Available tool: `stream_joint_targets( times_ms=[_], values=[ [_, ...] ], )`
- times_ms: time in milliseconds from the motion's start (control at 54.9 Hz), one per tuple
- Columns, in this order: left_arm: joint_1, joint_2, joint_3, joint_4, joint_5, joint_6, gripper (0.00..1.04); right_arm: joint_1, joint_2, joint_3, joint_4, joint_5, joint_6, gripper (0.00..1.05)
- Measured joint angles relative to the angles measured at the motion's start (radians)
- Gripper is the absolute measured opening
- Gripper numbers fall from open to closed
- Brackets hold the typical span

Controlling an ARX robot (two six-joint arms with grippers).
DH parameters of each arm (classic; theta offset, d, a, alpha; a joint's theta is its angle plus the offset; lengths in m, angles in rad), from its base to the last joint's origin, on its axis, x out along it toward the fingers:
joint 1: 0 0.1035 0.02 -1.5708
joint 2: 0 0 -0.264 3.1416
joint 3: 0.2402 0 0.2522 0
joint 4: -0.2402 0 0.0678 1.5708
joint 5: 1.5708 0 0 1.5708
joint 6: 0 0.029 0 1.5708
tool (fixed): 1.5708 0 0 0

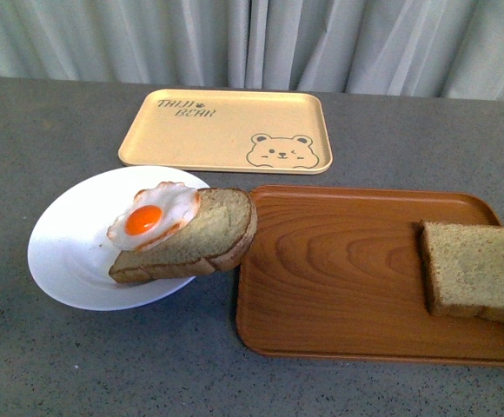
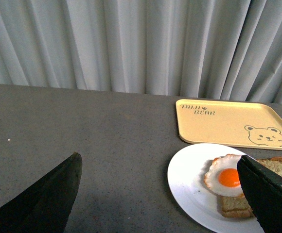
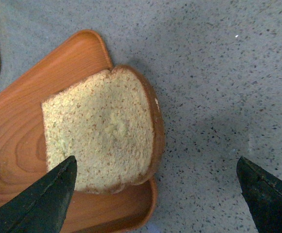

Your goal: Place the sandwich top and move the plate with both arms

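Sandwich top (image 1: 478, 269) cut off by front view's edge, left pincer (image 2: 158, 159) and right pincer (image 3: 155, 160) splayed, empty

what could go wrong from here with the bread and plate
The sandwich top overhangs the wooden tray's end, and the open right gripper sits off to one side of it, so a grasp may catch only the crust. The egg slice juts past the plate's rim toward that tray; sliding the plate could drag it off. The fried egg overhangs its slice and might slip under the top.
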Motion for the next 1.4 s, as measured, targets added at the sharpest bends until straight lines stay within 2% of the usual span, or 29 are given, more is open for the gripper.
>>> stream_joint_targets(
  times_ms=[164,583,620,1020,1257,1403],
  values=[
    [0.0,0.0,0.0,0.0,0.0,0.0,0.96,0.039,0.169,0.048,0.059,0.015,0.001,0.96],
    [0.0,0.0,0.0,0.0,0.0,0.0,0.96,0.097,0.288,0.102,0.101,0.035,0.005,0.95],
    [0.0,0.0,0.0,0.0,0.0,0.0,0.96,0.098,0.291,0.103,0.103,0.037,0.006,0.93],
    [0.0,0.0,0.0,0.0,0.0,0.0,0.96,0.105,0.296,0.106,0.113,0.037,0.012,0.34],
    [0.0,0.0,0.0,0.0,0.0,0.0,0.96,0.105,0.297,0.107,0.115,0.026,0.026,0.03],
    [0.0,0.0,0.0,0.0,0.0,0.0,0.96,0.103,0.296,0.107,0.116,0.022,0.03,0.02]
  ],
)
